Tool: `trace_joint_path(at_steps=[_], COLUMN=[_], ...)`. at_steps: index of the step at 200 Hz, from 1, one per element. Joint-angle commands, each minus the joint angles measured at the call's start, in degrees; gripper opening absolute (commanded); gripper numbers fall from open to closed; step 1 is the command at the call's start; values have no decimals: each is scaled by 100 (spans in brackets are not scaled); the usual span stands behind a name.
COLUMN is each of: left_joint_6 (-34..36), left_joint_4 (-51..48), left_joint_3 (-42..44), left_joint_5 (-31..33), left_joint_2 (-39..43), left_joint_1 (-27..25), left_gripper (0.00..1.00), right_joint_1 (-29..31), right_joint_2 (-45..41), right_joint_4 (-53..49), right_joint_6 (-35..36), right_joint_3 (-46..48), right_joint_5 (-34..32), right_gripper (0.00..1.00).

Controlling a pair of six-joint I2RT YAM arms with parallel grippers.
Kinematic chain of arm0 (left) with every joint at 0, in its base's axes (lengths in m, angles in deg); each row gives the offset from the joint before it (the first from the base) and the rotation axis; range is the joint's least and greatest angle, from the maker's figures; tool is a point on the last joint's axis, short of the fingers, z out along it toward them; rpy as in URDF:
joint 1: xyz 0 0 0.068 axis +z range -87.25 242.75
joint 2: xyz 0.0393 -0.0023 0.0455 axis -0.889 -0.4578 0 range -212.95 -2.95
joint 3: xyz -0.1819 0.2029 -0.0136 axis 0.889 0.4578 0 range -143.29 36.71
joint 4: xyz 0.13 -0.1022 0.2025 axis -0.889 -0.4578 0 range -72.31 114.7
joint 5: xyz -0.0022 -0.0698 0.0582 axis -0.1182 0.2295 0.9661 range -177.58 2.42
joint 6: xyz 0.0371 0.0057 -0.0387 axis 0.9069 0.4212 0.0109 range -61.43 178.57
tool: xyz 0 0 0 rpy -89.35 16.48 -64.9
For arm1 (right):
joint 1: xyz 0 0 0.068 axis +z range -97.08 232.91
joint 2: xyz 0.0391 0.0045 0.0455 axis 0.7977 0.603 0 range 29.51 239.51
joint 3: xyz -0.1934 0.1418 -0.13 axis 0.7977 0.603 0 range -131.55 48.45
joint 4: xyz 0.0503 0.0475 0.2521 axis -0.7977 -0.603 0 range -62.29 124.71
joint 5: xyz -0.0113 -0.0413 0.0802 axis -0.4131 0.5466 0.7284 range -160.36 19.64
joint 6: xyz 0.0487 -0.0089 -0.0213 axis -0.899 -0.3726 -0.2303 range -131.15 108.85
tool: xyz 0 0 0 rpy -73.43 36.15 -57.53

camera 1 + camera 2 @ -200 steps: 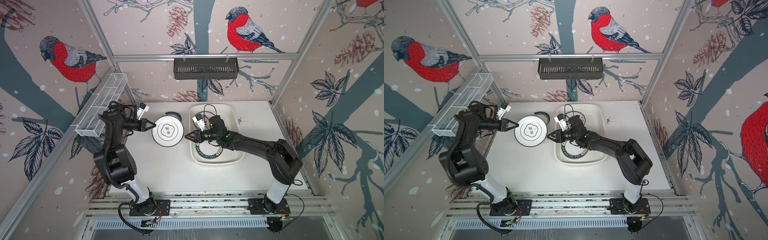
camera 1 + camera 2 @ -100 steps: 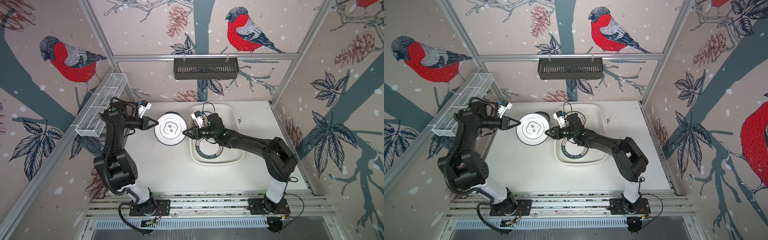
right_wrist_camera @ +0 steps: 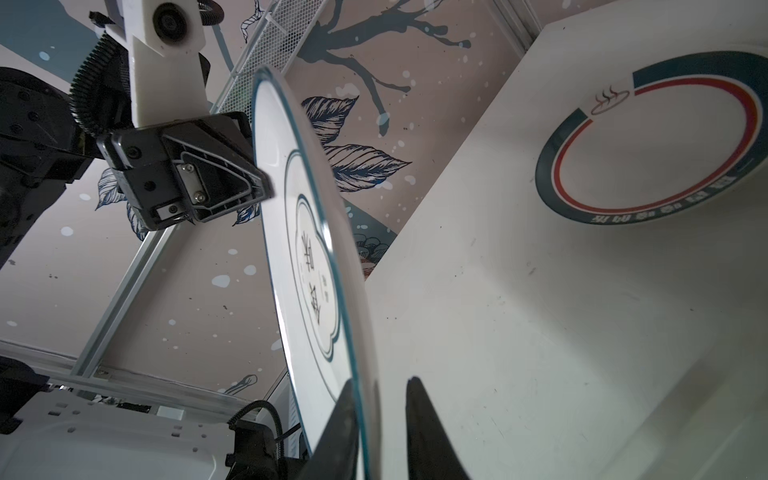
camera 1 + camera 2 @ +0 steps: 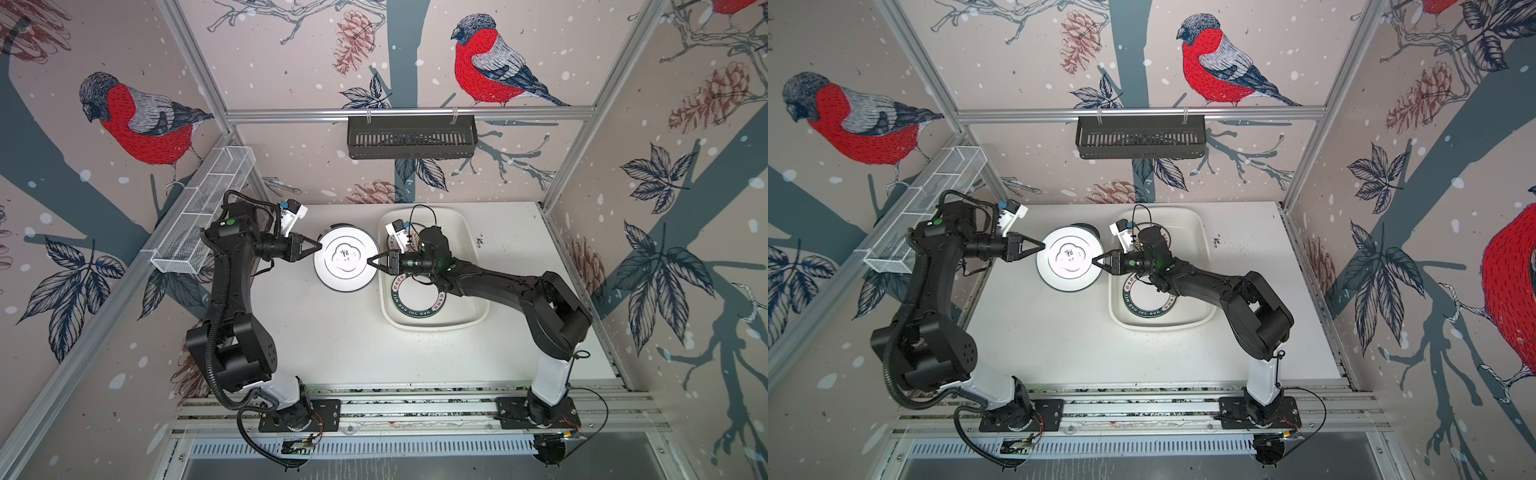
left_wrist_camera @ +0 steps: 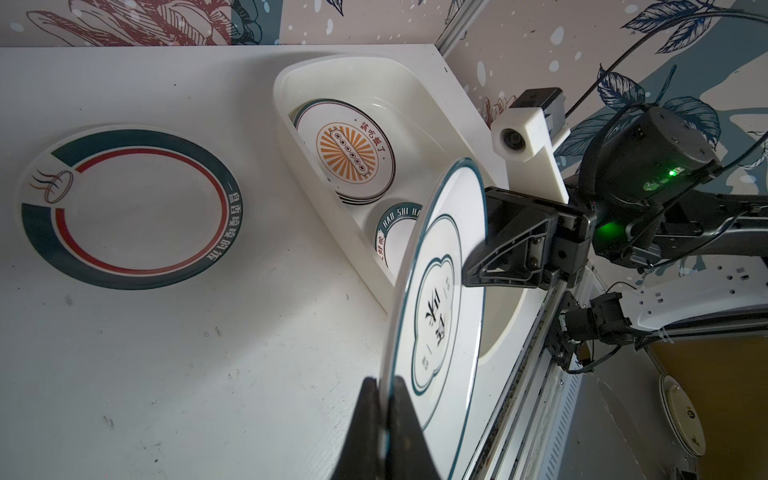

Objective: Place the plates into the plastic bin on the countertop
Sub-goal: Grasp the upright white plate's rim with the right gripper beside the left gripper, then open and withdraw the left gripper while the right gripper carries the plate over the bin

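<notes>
Clover plate (image 4: 345, 261), held above the countertop (image 4: 332, 332) just beside the plastic bin (image 4: 457, 232). My left gripper (image 4: 319, 247) pinches one rim; my right gripper (image 4: 370, 261) straddles the opposite rim, jaws narrow, not yet clamped. I judge it stiff, glossy and breakable, so I grip it by the rim only.

**Plates you only half see**

In both top views the held plate (image 4: 345, 260) covers nearly all of the ringed plate (image 4: 343, 225), which lies on the countertop (image 4: 332, 332) toward its far edge; you get only a dark arc of it. The right arm (image 4: 478, 277) crosses the plastic bin (image 4: 465, 232), hiding most of the sunburst plate (image 4: 412, 245) and one side of the lettered plate (image 4: 415, 301). The held plate's emblem is too small to read there. In the right wrist view the ringed plate runs off the picture's edge.
</notes>
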Motion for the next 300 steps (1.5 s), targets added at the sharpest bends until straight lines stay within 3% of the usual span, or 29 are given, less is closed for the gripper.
trace_joint_path(at_steps=[1, 27, 38, 55, 60, 71, 132, 183, 215, 300], left_joint_6=[-75, -101, -101, -108, -110, -106, -266, -379, -519, -1100], left_joint_4=[61, 69, 64, 74, 80, 81, 411, 584, 878, 1575], left_joint_3=[58, 79, 73, 81, 73, 74, 157, 147, 274, 545], left_joint_5=[-159, -171, -171, -152, -151, -143, 57, 201, 366, 318], left_joint_2=[116, 116, 116, 125, 133, 147, 406, 517, 805, 1174], left_joint_1=[-34, -77, -86, -86, -87, -88, -87, -86, -78, -165], left_gripper=[0, 0, 3, 9, 13, 31, 72, 74, 83, 89], right_joint_1=[4, -13, -13, -23, -27, -31, -153, -445, -701, -1899], right_joint_2=[-23, -26, -27, -48, -54, -66, -237, -706, -1167, -2800], right_joint_4=[379, 469, 510, 520, 522, 545, 519, 80, -360, -1821], right_joint_6=[-106, -169, -194, -203, -205, -214, -205, 43, 321, 1199], right_joint_3=[65, 94, 105, 113, 118, 141, 291, 555, 971, 2239], right_joint_5=[101, 170, 202, 213, 216, 209, 235, 310, 313, 269], right_gripper=[19, 11, 5, 4, 4, 3, 3, 3, 3, 3])
